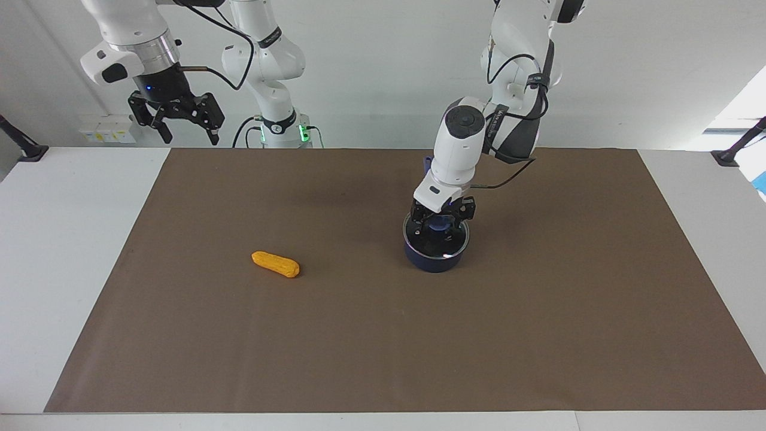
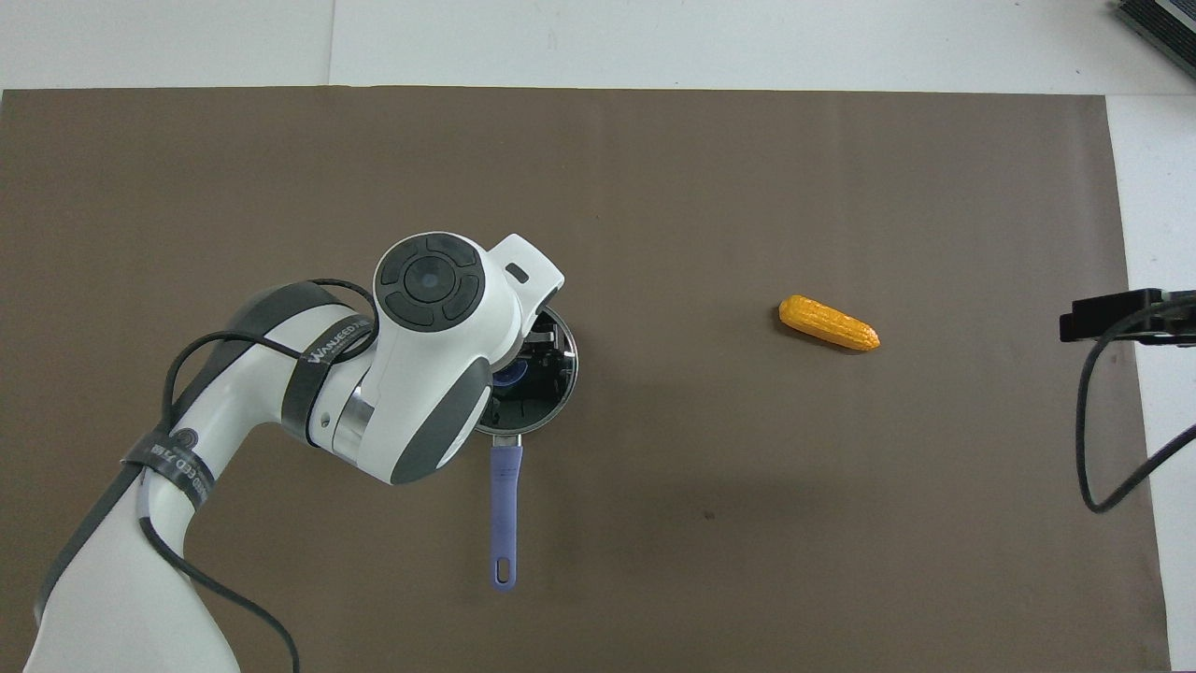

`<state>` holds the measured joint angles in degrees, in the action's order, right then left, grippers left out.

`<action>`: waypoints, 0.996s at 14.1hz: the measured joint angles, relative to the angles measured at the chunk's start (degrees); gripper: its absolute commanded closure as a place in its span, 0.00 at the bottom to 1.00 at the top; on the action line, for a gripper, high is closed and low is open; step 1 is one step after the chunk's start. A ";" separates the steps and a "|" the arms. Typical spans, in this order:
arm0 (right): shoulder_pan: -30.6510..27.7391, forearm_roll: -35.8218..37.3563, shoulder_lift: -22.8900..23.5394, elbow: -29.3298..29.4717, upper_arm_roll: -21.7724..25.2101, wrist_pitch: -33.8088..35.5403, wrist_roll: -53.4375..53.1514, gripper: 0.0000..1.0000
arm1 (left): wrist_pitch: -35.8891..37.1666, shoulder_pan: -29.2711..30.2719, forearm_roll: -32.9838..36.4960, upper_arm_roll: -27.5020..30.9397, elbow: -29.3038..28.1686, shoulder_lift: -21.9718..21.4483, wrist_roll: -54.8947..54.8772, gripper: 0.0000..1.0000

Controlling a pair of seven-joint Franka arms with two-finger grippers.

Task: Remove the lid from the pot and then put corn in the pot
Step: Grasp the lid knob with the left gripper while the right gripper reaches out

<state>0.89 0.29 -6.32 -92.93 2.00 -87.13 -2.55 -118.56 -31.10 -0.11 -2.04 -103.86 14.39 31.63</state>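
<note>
Corn [image 1: 275,264] lies alone; left gripper [image 1: 441,222] straddles lid knob [image 1: 441,224]; overhead view hides it.

Your arms are glossy white Frankas with dark grey joint bands and loose black cables looping off them. The left gripper [image 1: 440,222] is black under a white housing, the right gripper [image 1: 178,120] all black. There's a green light on the right arm's base.
</note>
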 measured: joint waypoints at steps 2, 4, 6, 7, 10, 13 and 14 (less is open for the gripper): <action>0.05 0.00 -0.03 0.14 -0.08 1.43 0.02 0.00 | 0.04 -0.04 0.00 -0.04 -0.01 0.00 0.01 0.57; 0.27 -0.01 -0.03 0.14 -0.25 1.55 0.02 0.00 | 0.06 -0.04 0.01 -0.03 0.00 -0.02 0.01 0.96; 0.24 -0.01 -0.02 -0.23 -0.27 1.11 0.02 0.00 | 0.06 -0.04 0.01 -0.01 0.00 -0.02 0.01 1.00; 0.24 -0.02 0.04 -1.08 -0.26 -0.50 0.02 0.00 | 0.06 -0.04 0.01 -0.01 0.00 -0.01 0.01 1.00; 0.24 -0.04 0.74 -6.95 -0.26 -8.16 0.74 0.00 | 0.02 -0.03 0.01 0.02 0.07 -0.01 0.01 1.00; 0.38 -0.38 4.61 -12.45 -0.49 -16.97 2.66 0.00 | 0.35 0.13 0.01 0.32 1.56 -0.16 0.01 1.00; 0.60 -1.00 6.79 -13.19 -0.57 -19.87 4.00 0.00 | 1.18 0.24 0.01 0.54 2.69 -0.27 0.01 1.00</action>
<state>1.49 -0.71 0.47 -106.12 1.43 -107.00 1.44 -117.37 -30.86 -0.10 -1.50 -101.16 14.12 31.64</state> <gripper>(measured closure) 0.000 0.419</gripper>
